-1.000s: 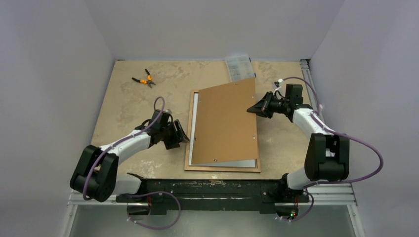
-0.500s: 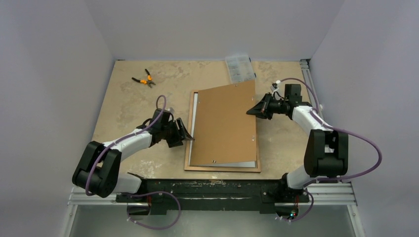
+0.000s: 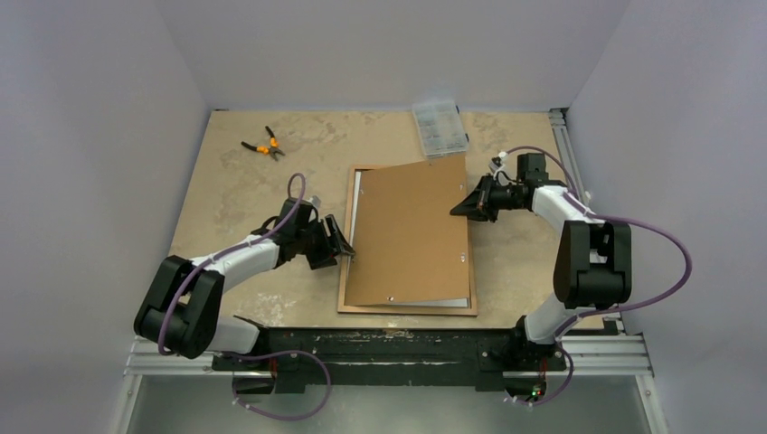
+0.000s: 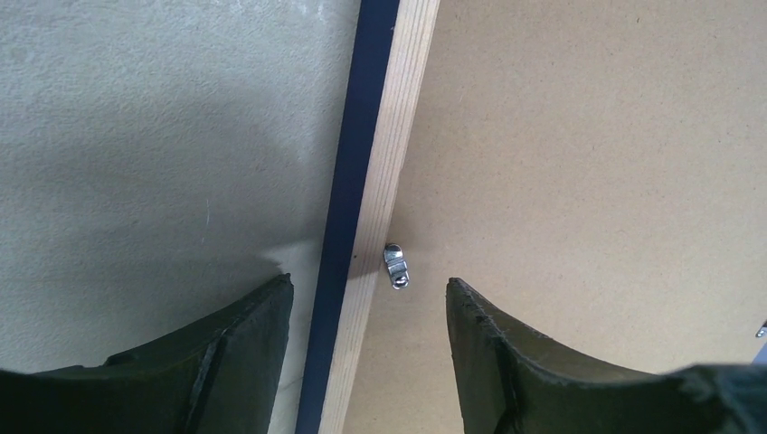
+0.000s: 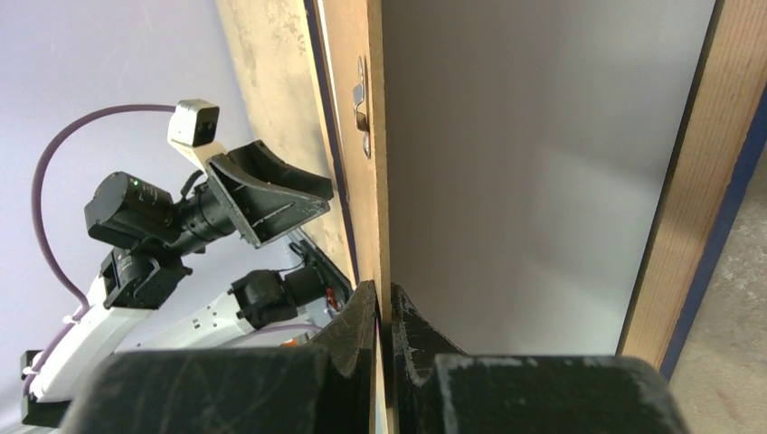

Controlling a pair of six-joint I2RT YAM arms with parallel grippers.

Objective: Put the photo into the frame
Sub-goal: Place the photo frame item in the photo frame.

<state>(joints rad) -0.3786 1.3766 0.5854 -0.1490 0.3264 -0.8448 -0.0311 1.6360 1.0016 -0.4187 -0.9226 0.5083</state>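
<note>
1. The frame [image 3: 407, 310] lies flat at the middle of the surface [image 3: 253, 199], its light wood face up. A dark blue side shows along the rail in the left wrist view [image 4: 362, 136].
2. A brown board [image 3: 411, 231] lies askew over the frame. Its far right corner overhangs the far rail.
3. The photo [image 3: 356, 208] lies inside the frame under the board. Only its white reverse shows, as a strip along the left rail and another along the near rail. We cannot see the printed side.
4. The right gripper [image 3: 458, 210] is clenched on the right edge of the brown board, towards its far end. In its wrist view the fingers [image 5: 357, 316] pinch the thin edge, and the board stands off from the white sheet beneath.
5. The left gripper [image 3: 342, 242] is released, its jaws spread and grasping nothing. It straddles the frame's left rail, with one finger over the bare surface and the other over the board.
6. A small metal clip [image 4: 395, 267] sits on the board just beside the rail, between the left fingertips.
7. Pliers [image 3: 260, 145] lie at the far left and a clear box [image 3: 440, 127] at the far edge, both well apart from the arms.
</note>
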